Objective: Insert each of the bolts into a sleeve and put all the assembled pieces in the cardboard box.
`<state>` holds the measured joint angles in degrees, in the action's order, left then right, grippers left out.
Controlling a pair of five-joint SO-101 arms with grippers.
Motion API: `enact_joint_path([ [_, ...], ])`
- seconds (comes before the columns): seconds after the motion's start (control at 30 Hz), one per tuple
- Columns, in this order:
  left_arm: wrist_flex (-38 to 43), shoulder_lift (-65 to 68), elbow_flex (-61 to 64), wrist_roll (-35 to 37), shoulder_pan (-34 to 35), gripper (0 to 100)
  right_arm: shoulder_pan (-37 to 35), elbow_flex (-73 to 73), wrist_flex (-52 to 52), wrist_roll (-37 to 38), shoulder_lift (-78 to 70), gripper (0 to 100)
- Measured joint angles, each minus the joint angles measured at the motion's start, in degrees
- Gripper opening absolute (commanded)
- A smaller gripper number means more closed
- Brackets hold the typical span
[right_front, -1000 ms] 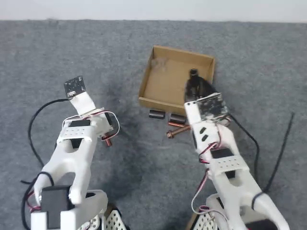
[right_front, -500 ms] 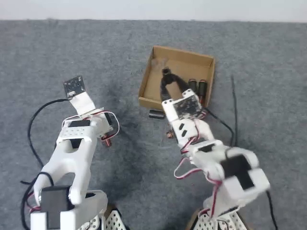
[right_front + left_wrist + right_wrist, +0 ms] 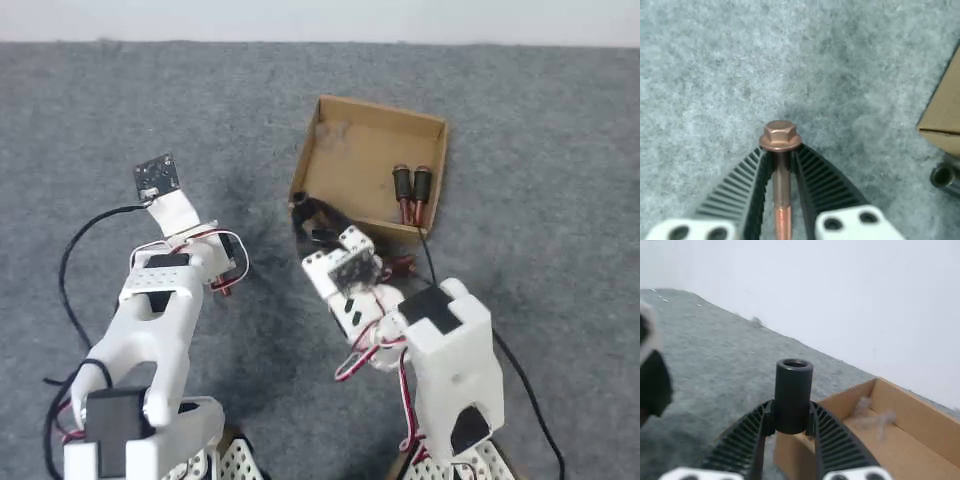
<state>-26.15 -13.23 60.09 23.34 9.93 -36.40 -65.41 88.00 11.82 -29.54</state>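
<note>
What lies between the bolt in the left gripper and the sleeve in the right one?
Bare grey carpet, as the high view shows; the bolt and sleeve are held well apart.

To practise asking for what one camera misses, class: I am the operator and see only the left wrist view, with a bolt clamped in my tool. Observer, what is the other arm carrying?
Observer: The right tool is shut on a black sleeve, whose open end points up.
Operator: Is anything packed already?
Observer: Yes. Two assembled pieces lie side by side in the cardboard box, against the wall farthest from your arm.
Operator: Where is that tool?
Observer: In the high view it is at the box's corner closest to your bolt, but apart from the bolt.
</note>
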Motion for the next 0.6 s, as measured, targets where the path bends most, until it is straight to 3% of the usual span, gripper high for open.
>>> enact_joint_path([
  [0.23,0.0,0.0,0.0,0.0,0.0,1,-1.41,-13.19,8.79,0.0,1.67,0.6],
  [0.6,0.0,0.0,0.0,0.0,0.0,1,1.32,-26.55,9.85,0.0,13.01,0.6],
])
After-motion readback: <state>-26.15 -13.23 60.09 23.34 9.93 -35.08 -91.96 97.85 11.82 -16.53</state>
